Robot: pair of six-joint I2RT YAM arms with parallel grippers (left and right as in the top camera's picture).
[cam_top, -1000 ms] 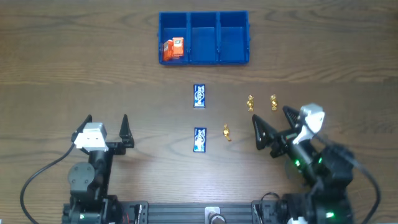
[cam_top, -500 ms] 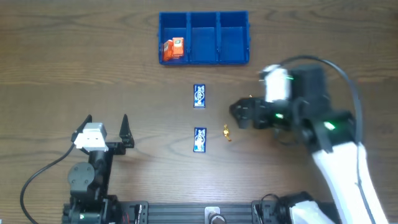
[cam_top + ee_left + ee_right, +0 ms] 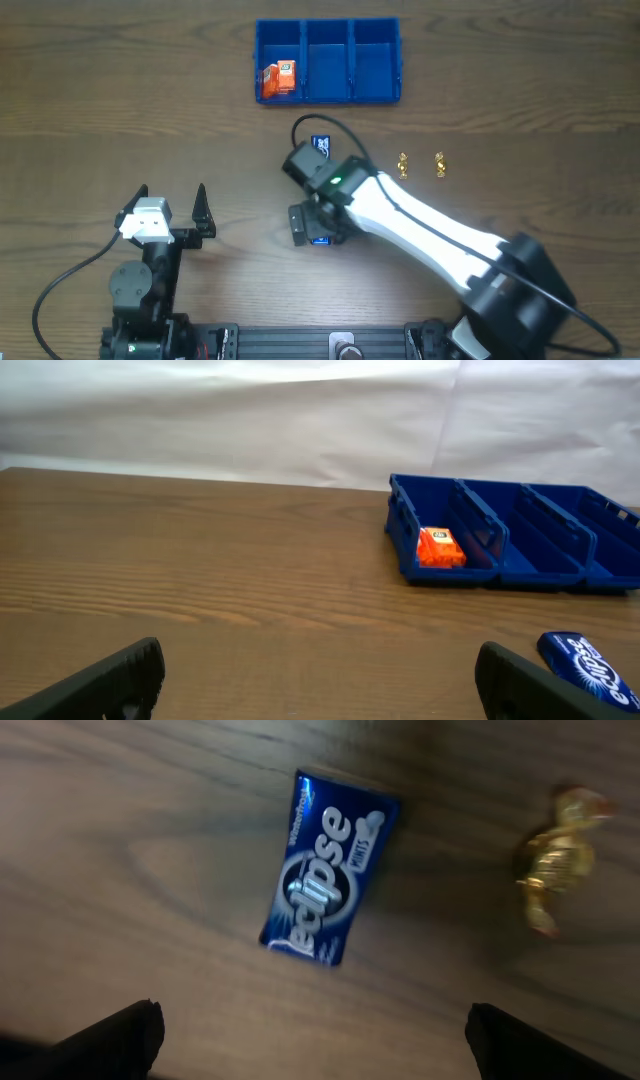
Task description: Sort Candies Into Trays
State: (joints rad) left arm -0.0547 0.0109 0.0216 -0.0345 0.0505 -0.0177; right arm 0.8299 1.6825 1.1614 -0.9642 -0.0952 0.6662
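Blue mint pack (image 3: 330, 867) lies flat on the table (image 3: 100, 120) under the right gripper (image 3: 318, 1025), fingers spread wide. It looks like grab time. Next: drop down, pinch it, carry it to the tray (image 3: 350, 98) at 12 o'clock.

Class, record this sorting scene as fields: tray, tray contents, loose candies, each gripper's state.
Tray: blue tray, three compartments
Contents: orange candies in one end compartment; others empty
Mints: blue mint pack near the tray; second blue mint pack below the right gripper
Gold: gold candies, two side by side, a third beside the second pack
Left: left gripper open, holding nothing
Right: right gripper open, holding nothing
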